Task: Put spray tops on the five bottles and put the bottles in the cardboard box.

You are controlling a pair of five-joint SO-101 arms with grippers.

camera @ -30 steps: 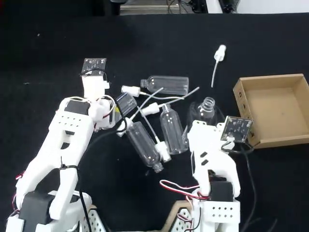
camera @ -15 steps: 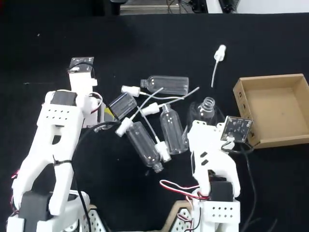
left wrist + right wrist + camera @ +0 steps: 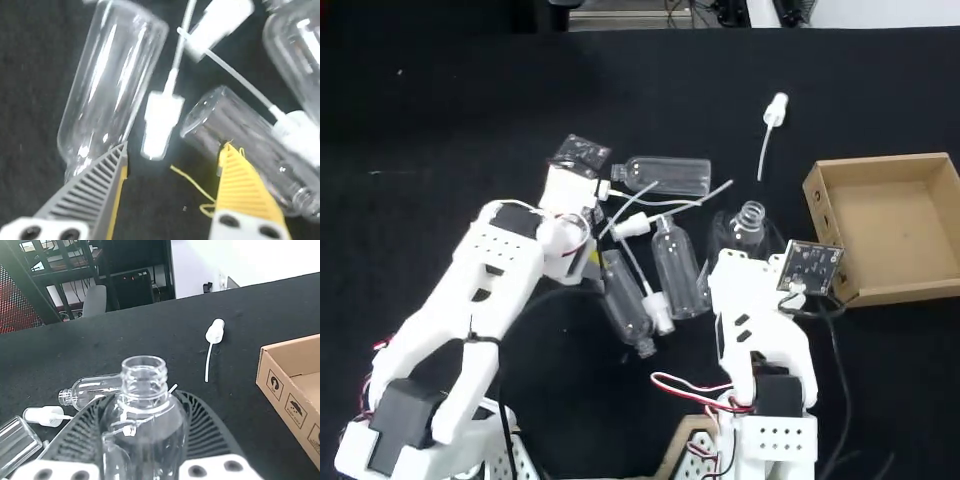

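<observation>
My left gripper (image 3: 173,150) is wide open over a loose spray top (image 3: 159,122); lying bottles (image 3: 107,85) flank it, so closing could pinch one. My right gripper (image 3: 145,400) clamps the upright bottle (image 3: 144,372).

Mid-table crowded w/ bottles (image 3: 680,265) & spray tops (image 3: 632,224), narrow gaps; cardboard box (image 3: 825,215) open-topped, right arm (image 3: 760,330) at its near corner.

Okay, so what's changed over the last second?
The left arm swung out leftward, then back right over the pile; the open left gripper now hangs above a loose spray top between two lying bottles, holding nothing. The right gripper stays shut on its upright bottle; the box and the other bottles lie as before.
</observation>
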